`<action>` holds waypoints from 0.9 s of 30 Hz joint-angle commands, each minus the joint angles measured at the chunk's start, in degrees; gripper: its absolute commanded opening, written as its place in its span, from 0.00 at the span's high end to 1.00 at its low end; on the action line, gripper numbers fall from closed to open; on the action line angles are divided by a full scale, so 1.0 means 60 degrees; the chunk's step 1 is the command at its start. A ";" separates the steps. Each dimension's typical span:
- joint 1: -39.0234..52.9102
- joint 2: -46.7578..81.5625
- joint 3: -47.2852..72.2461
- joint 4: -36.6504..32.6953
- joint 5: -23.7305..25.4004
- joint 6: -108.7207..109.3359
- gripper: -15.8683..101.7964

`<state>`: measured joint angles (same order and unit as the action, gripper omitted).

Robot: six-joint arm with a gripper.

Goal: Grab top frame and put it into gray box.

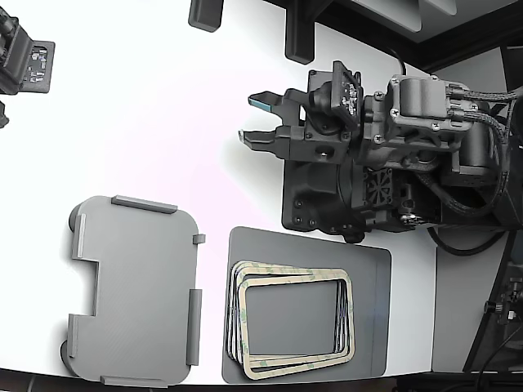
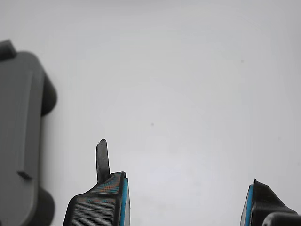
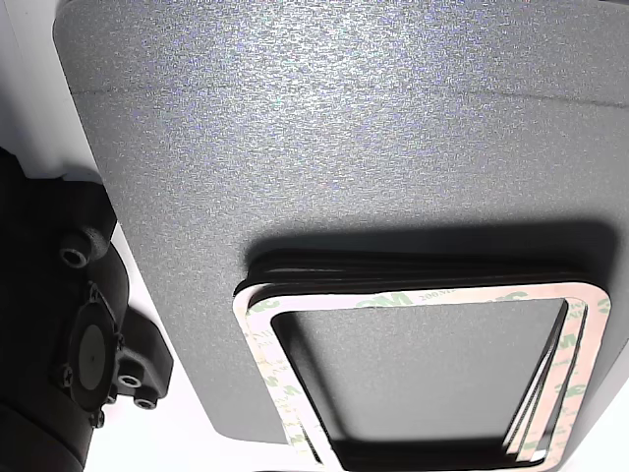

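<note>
A stack of cream frames lies on a dark gray mat (image 1: 372,327) near the front of the table; the top frame (image 1: 292,365) (image 3: 413,296) is cream-beige with faint green marks and a hollow centre. The light gray box (image 1: 135,290) (image 2: 19,141) sits to the stack's left in the exterior view, with nothing inside it. My gripper (image 1: 255,119) (image 2: 186,202) hovers over bare white table behind both, well apart from the stack. It is open, its blue-padded fingers (image 2: 123,200) wide apart with nothing between them.
The arm's black body (image 1: 384,155) lies behind the mat at the exterior view's right. A second dark device (image 1: 24,61) sits at the far left corner. Black stands (image 1: 298,37) rise at the table's back. White tabletop (image 1: 147,122) stretches around the gripper.
</note>
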<state>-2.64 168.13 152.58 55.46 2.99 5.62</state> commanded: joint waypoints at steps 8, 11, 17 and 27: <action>-0.0117 0.0190 -0.0234 -0.0015 0.0410 0.0278 0.03; -0.0117 0.0190 -0.0234 -0.0015 0.0410 0.0278 0.03; -0.0117 -0.0161 -0.0806 0.0000 0.0410 0.0264 0.04; 0.0981 -0.2314 -0.2871 0.0308 0.0366 -0.4277 0.02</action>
<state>2.02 155.83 139.22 57.04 4.31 -3.96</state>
